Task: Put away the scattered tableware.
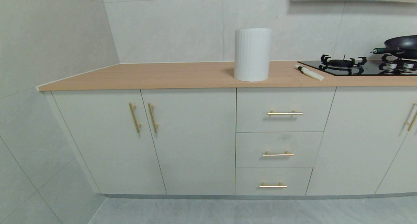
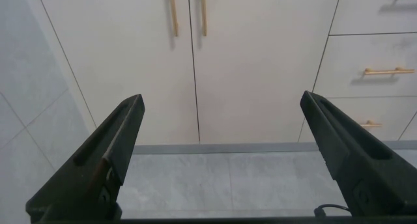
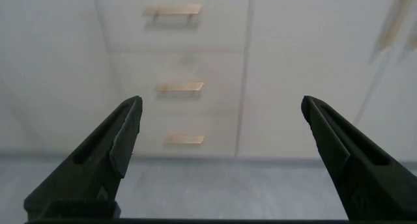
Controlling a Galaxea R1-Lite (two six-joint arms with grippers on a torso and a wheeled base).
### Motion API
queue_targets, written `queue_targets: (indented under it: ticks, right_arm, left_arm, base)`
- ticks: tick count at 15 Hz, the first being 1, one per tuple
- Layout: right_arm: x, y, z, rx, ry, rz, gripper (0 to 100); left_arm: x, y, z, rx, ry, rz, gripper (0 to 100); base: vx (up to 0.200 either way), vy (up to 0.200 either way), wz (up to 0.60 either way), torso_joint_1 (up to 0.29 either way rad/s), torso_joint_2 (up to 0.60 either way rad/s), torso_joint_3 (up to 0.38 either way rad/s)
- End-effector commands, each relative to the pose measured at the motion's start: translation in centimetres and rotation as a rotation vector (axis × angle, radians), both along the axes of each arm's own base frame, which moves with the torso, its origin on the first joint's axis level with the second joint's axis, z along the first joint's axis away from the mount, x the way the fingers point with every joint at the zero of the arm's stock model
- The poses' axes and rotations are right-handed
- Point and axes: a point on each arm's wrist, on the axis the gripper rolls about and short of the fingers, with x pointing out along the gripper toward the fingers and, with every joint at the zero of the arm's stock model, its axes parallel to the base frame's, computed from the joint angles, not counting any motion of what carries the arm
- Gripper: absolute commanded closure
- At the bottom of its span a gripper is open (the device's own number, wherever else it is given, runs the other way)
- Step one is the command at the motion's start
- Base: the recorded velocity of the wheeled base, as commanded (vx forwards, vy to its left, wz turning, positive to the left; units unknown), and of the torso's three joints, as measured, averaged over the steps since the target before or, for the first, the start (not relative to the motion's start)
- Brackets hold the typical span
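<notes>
We see one loose piece of tableware, a pale utensil (image 1: pixel 309 72), lying flat on the counter (image 1: pixel 163 76) towards its right end. It is close to the front edge and just beside the front left corner of the black hob (image 1: pixel 355 71). We cannot tell what kind of utensil it is.

A white ribbed container (image 1: pixel 252 54) stands upright near the middle of the counter, also close to the front edge. It is to the left of the utensil and apart from it. A dark pan (image 1: pixel 404 43) sits on the hob at the far right, its handle pointing towards the middle of the counter.

Under the counter are two cabinet doors (image 1: pixel 189 142) with upright brass handles. To their right is a stack of three drawers (image 1: pixel 283 141) with level brass handles.

Our left end effector (image 2: pixel 221 100) hangs low in front of the cabinet doors, above the grey floor (image 2: pixel 221 178). Its two dark fingers (image 2: pixel 111 159) are spread wide with nothing between them. Our right end effector (image 3: pixel 221 100) faces the drawer stack, likewise spread wide and gripping nothing. Both are below the counter and well apart from the utensil.
</notes>
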Motion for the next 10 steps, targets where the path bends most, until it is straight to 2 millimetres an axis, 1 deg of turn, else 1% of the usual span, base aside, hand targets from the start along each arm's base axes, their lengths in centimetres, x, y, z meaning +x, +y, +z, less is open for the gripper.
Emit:
queue_targets:
  ticks: [1,10]
  right_arm:
    - [0.04,0.01,-0.1,-0.011,0.009,0.009,0]
    - [0.04,0.0,-0.08,0.001,0.008,0.004,0]
  left_arm:
    - [0.0,0.0,0.0,0.0,0.0,-0.001,0]
    - [0.0,0.0,0.0,0.001,0.0,0.0,0]
  base:
    - [0.0,0.0,0.0,0.0,0.0,0.0]
    - [0.0,0.0,0.0,0.0,0.0,0.0]
